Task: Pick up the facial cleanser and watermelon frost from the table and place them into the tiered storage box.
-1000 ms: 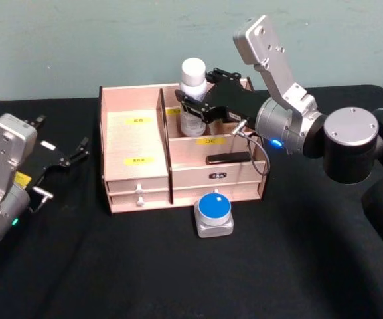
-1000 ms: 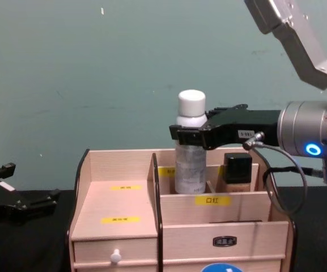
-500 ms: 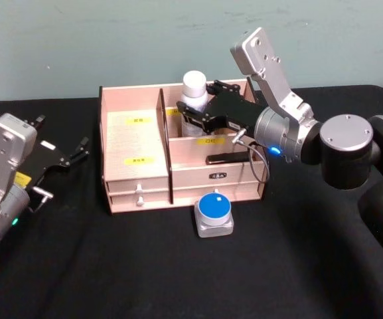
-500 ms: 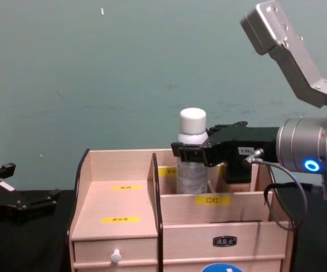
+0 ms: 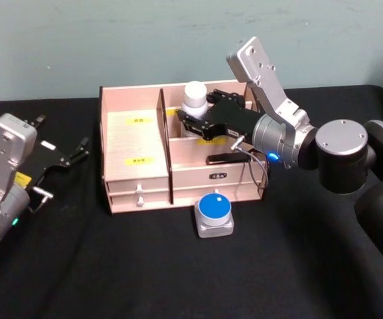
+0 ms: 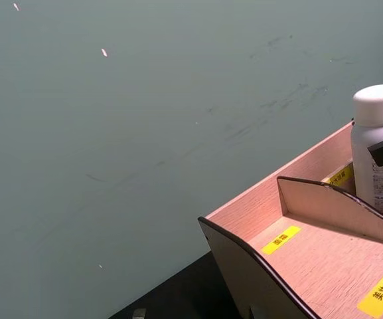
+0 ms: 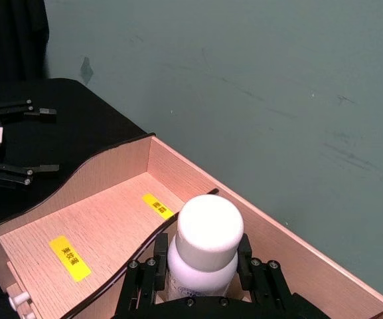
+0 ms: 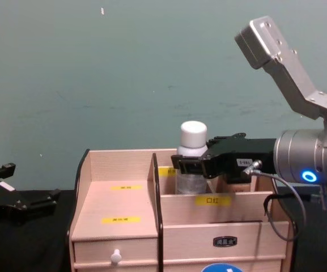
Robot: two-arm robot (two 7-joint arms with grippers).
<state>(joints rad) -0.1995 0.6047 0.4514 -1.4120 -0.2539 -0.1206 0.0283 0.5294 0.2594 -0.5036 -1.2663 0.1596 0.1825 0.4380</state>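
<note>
Over the black table (image 5: 145,279), the head view shows my right gripper (image 5: 194,119) clamping the facial cleanser (image 5: 195,94) inside the tiered storage box (image 5: 135,156), rear compartment; the watermelon frost (image 5: 214,210) sits on the table in front, and my left gripper (image 5: 68,156) is parked with fingers spread. In the right wrist view my pads (image 7: 150,271) hug the bottle under its cap. The chest view hides its base behind the divider, so next, I judge, I let go and lift clear.

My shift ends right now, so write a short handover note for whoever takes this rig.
Right claw: shut on the white bottle, held low in a back compartment of the wooden box.
Left claw: open, parked over the table's left side.
Blue-lidded jar: on the table before the box, untouched.
Left: release the bottle, then box the jar.
</note>
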